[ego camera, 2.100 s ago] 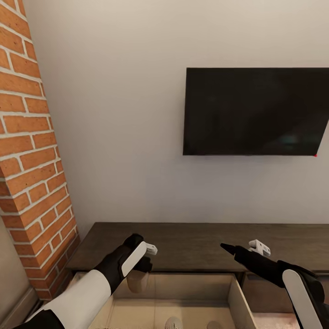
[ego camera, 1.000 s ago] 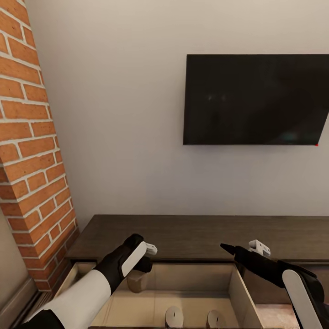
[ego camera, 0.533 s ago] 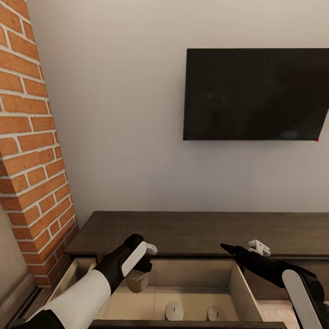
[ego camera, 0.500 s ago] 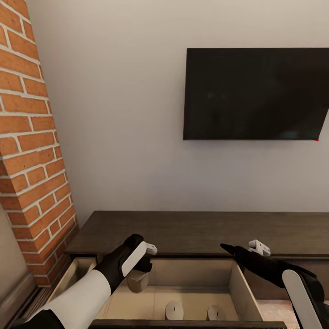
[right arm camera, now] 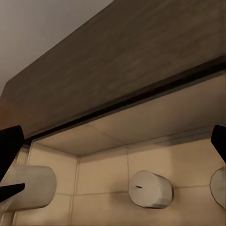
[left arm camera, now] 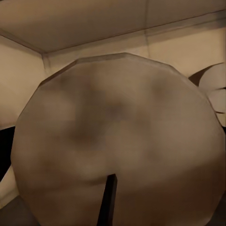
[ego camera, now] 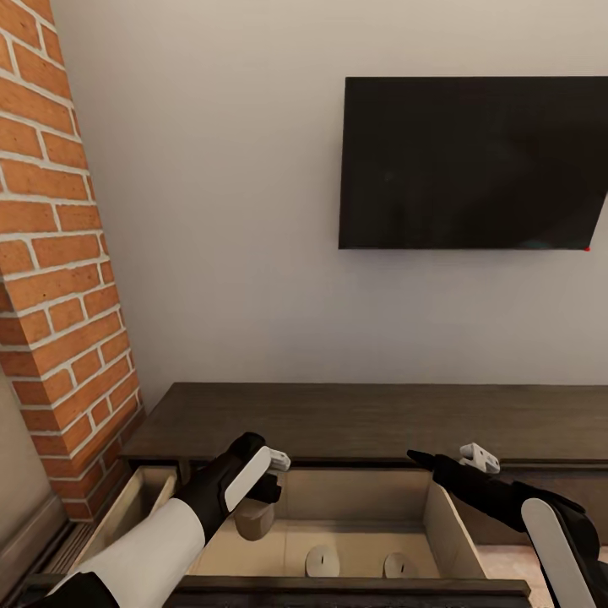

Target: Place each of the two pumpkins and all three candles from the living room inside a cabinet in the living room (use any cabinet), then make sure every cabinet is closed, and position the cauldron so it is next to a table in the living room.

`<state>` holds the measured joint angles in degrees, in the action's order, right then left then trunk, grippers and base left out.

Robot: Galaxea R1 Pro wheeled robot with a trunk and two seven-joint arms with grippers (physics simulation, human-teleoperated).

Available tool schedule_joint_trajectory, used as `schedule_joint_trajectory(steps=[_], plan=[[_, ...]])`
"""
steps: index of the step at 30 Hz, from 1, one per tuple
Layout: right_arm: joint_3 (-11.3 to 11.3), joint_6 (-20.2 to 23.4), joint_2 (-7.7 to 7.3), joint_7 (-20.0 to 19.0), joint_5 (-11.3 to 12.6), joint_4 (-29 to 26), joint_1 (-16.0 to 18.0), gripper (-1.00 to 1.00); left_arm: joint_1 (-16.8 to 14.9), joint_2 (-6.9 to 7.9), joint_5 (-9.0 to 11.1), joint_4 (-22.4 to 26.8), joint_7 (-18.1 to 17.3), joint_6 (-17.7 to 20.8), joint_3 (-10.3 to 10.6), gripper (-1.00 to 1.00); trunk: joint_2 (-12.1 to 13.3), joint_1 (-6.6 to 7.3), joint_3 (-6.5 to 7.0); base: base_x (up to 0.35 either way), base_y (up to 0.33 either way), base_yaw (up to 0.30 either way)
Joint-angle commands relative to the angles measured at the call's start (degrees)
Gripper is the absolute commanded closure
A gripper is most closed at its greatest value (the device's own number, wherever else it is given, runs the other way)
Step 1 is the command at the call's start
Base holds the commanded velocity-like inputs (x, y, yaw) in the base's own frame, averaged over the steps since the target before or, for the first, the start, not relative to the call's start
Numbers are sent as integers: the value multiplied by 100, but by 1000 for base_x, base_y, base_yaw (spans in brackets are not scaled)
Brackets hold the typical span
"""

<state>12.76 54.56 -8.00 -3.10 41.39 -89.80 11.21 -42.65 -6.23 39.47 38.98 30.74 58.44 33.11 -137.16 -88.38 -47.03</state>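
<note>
The cabinet (ego camera: pixel 355 418) is a long dark-brown unit under the wall, with a drawer pulled out and its beige inside (ego camera: pixel 363 507) showing. My left gripper (ego camera: pixel 260 496) hangs over the drawer's left part, shut on a beige candle (ego camera: pixel 252 523) whose round end with a wick (left arm camera: pixel 117 141) faces the left wrist camera. Two more candles (ego camera: pixel 323 560) (ego camera: pixel 399 564) stand upright on the drawer floor, also seen as candles (right arm camera: pixel 150 189) (right arm camera: pixel 219 186) in the right wrist view. My right gripper (ego camera: pixel 422 460) hovers open over the drawer's right wall, holding nothing.
A black TV (ego camera: pixel 473 160) hangs on the white wall above the cabinet. A red brick column (ego camera: pixel 59 279) stands at the left, close to the cabinet's end. The drawer's dark front rail (ego camera: pixel 338 587) runs along the near edge.
The whole picture has shifted: TV and cabinet sit higher in the frame and more of the drawer shows, so the camera has moved. Both grippers keep their poses; the candle stays held.
</note>
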Motion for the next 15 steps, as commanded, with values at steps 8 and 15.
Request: schedule_joint_trajectory(steps=[8,15], plan=[[9,28,0,-33,-25,-1,4,-100,-6,5,52,5,56,1,21,100,-325,-175,-150,0,0,0],[7,28,0,-33,-25,-3,4,-100,-6,7,52,5,55,1,21,100,-606,-329,-276,0,0,0]])
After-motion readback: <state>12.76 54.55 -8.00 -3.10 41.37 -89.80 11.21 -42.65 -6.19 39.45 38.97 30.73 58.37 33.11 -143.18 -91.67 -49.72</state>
